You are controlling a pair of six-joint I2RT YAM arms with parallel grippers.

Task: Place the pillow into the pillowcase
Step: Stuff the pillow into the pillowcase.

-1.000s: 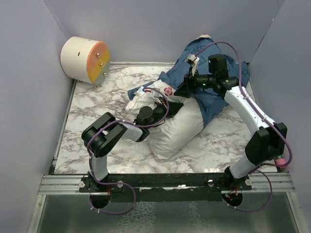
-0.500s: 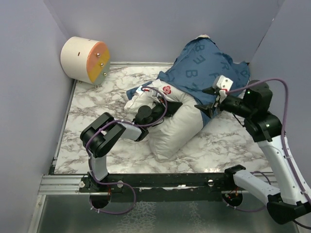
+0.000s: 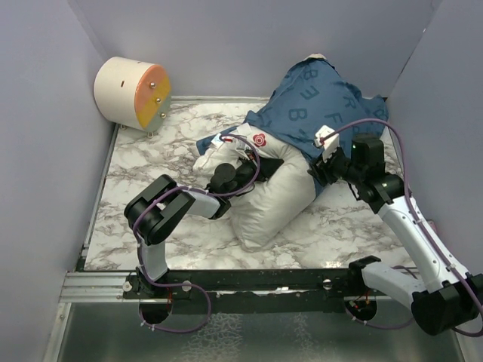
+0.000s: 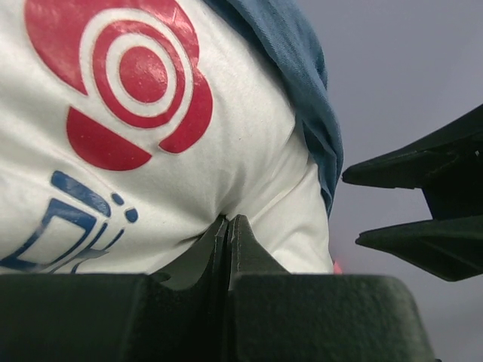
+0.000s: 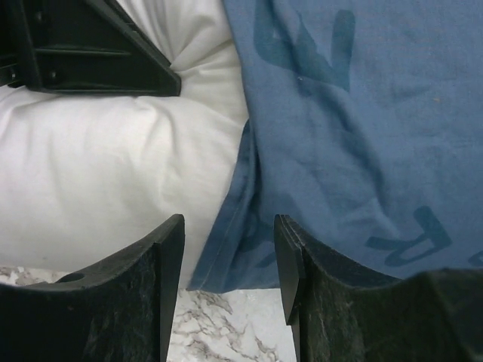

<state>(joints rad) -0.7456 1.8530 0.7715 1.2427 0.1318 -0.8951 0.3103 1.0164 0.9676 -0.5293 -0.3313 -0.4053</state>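
The plump white stuffed pillow lies on the white marble-patterned surface, roughly in the middle, with its near corner pointing toward the arms. Its far half is inside the blue fabric pillowcase printed with darker blue letters, which is bunched up against the back wall at the far right; the case's open edge crosses the pillow at a slant, so the near half of the pillow is bare. A red flower-like print and blue lettering show on the white fabric near that edge.

The left hand lies on top of the pillow, next to the case's edge. In the left wrist view its fingers are pressed together with a small pucker of white pillow fabric at their tips, so it seems to be pinching the pillow, though the contact itself is partly hidden.

The right hand hovers over the right side of the pillow, its fingers spread, straddling the hem of the pillowcase; nothing is between them.

A cream cylinder with an orange face sits at the far left corner, well apart from the pillow.
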